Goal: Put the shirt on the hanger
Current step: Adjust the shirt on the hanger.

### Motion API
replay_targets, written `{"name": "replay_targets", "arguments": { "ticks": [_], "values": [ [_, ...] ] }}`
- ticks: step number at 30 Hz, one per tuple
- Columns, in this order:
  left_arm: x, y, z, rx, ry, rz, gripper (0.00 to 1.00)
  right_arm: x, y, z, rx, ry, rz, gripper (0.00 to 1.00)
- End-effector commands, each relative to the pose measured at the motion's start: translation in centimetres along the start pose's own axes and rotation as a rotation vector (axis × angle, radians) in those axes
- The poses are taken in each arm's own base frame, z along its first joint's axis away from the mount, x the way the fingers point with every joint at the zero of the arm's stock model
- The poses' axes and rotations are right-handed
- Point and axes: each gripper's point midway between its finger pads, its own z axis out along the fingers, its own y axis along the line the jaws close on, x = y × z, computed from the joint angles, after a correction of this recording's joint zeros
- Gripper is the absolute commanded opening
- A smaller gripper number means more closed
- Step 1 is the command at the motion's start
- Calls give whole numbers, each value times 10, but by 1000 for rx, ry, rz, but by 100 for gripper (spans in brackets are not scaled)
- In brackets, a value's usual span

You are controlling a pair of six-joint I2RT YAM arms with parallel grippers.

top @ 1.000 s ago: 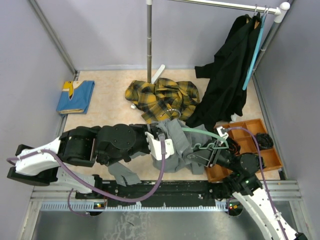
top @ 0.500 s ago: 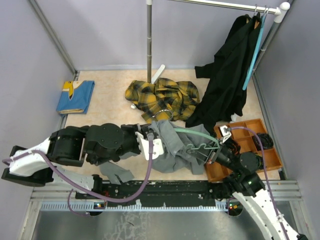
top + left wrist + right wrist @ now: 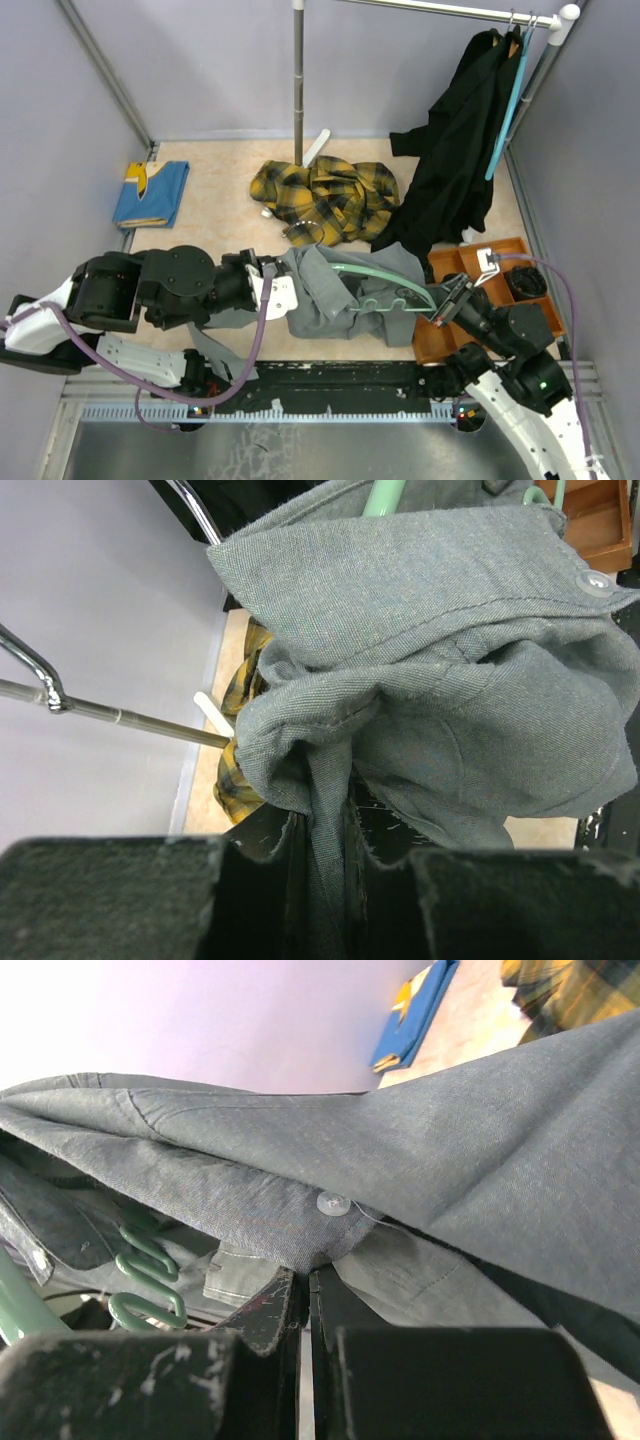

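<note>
The grey shirt point(image 3: 325, 290) is held bunched above the table's front middle, stretched between my two grippers. The pale teal-green hanger point(image 3: 372, 278) is partly inside it, with its wavy lower bar point(image 3: 398, 298) showing at the shirt's right side. My left gripper point(image 3: 288, 297) is shut on a fold at the shirt's left end, seen in the left wrist view point(image 3: 326, 830). My right gripper point(image 3: 440, 303) is shut on a buttoned shirt edge point(image 3: 305, 1272), with the hanger's wavy bar point(image 3: 140, 1280) just to its left. The hanger's hook sticks out at the shirt's back edge.
A yellow plaid shirt point(image 3: 320, 195) lies behind the grey one. A black garment point(image 3: 455, 150) hangs from the rail on a plain teal hanger point(image 3: 505, 110). A brown wooden tray point(image 3: 500, 262) stands at the right, a blue cloth point(image 3: 150, 192) at far left, and a pole point(image 3: 298, 80) at the back.
My left arm has drawn back to the left with the shirt fold. My right gripper has moved right. The shirt is pulled wider over the hanger.
</note>
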Motion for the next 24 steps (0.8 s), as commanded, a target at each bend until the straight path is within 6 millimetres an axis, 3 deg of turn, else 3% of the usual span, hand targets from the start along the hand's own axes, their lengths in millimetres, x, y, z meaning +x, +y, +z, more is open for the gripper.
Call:
{"name": "replay_targets", "arguments": {
  "ticks": [1,9,16,24],
  "values": [
    [-5,14,-14,-43,-52,-64,0,-10,-26,-14,213,-22,-93,0],
    [1,7,-17,-18,-57,-84,0,-11,-40,-34,350,21,-198,0],
    [-7,-3,-31,69,-133,-133,0,-22,-33,-34,363,93,-423,0],
    [4,-13,-18,74,-60,-119,0,-33,-44,-35,513,202,-501,0]
  ]
}}
